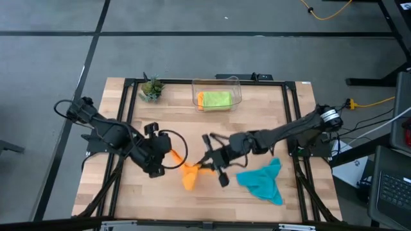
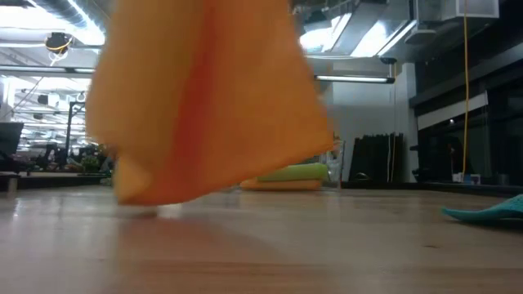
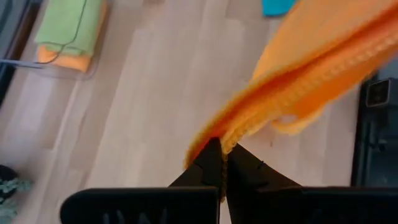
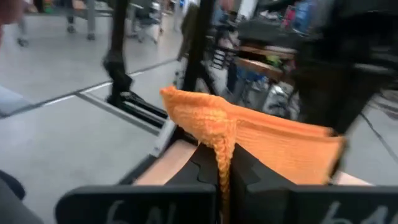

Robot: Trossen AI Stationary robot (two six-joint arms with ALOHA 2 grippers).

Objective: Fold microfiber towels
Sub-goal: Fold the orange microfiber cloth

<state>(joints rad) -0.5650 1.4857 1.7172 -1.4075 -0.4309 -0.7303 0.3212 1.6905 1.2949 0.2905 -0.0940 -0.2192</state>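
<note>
Holding orange towel point(image 1: 189, 175) aloft over desk point(image 1: 257, 199): left gripper point(image 1: 168, 156) clamped on one edge, right gripper point(image 1: 207, 165) clamped on other; keep corners level, tension even; lower flat before folding.

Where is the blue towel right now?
In the high view, the crumpled teal blue microfiber towel lies on the wooden table's front right part, just right of the right gripper.

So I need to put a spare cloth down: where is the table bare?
Bare: between the potted plant and the left arm, and the near-left corner. Crowded: mid-front, where both end effectors hold the orange towel, beside the teal towel.
</note>
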